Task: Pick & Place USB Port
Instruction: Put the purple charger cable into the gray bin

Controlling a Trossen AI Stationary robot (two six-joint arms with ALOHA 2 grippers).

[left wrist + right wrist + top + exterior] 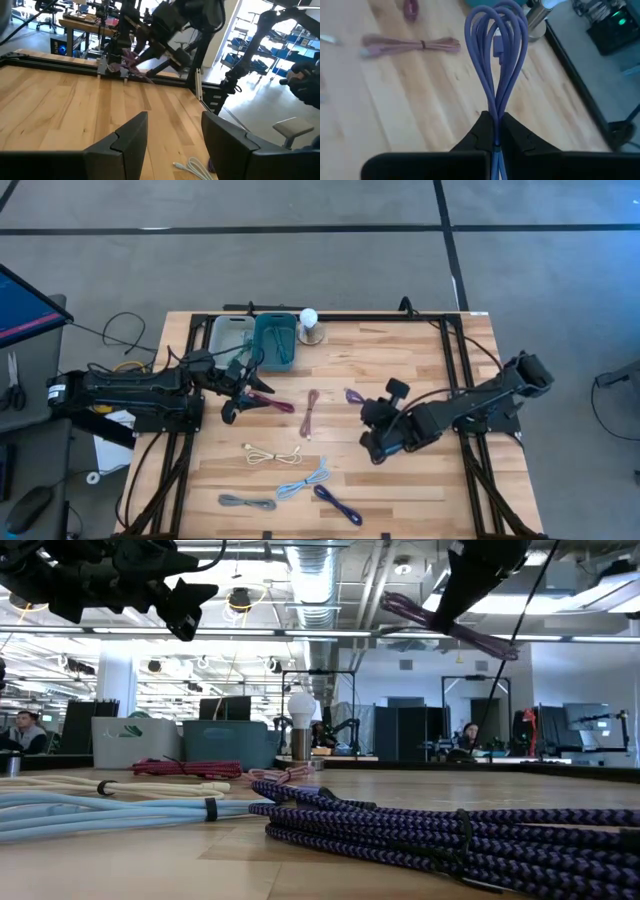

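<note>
Right gripper [495,131] is clamped tight on the purple cable [496,60], pinching the bundle right between the fingers so the loops stick straight out ahead of it. From my overhead feed the cable [355,396] is up off the wood near the middle of the table, poking out of the gripper [372,412] toward about 10 o'clock. On the low cam it's clearly airborne, hanging tilted well above the tabletop [452,626].

Working outward from there: a pink cable [311,413] lies on the table just to the 9 o'clock side of the held one, and a dark red cable [272,402] sits further out the same way, right by the left gripper [236,402]. That left gripper is hovering with its fingers partly open and nothing in them.

Toward 6 o'clock from the purple cable I've got a cream cable [272,455], a light blue cable [302,480], a grey cable [246,502] and a dark purple braided cable [337,504] all lying loose on the table.

Up at the 12 o'clock edge there's a teal bin [275,342] next to a grey bin [230,337], and a white bulb on a stand [310,322] just beside them.
</note>
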